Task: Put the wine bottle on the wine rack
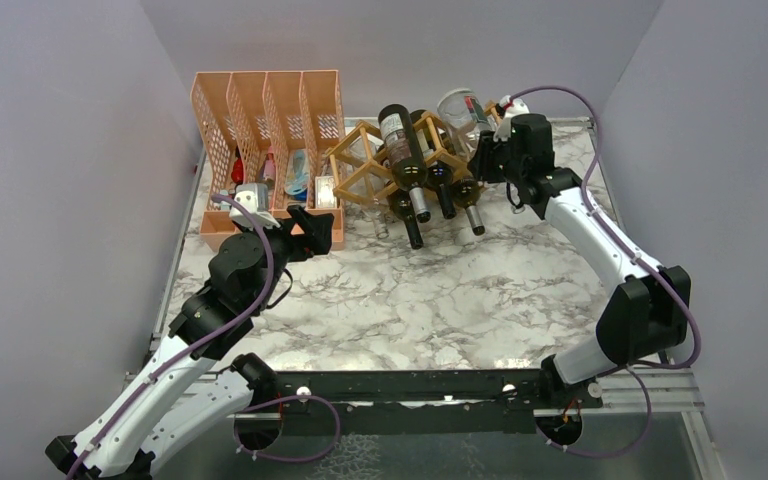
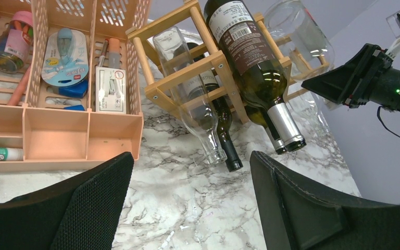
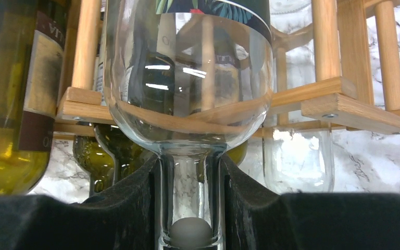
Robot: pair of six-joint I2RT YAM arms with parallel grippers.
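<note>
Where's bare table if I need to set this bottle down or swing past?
Widest bare table: between the arm bases and the bottle necks. Crowded: the back, where organiser sits beside rack, necks jutting forward, left gripper before the organiser. The right gripper holds the clear bottle.

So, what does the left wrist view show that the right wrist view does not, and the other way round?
Only the left wrist view shows the orange organiser and the left pincer, open above the marble table. Only the right wrist view shows the right pincer shut on the neck of the clear wine bottle. Both show the wooden wine rack with other bottles lying in it.
</note>
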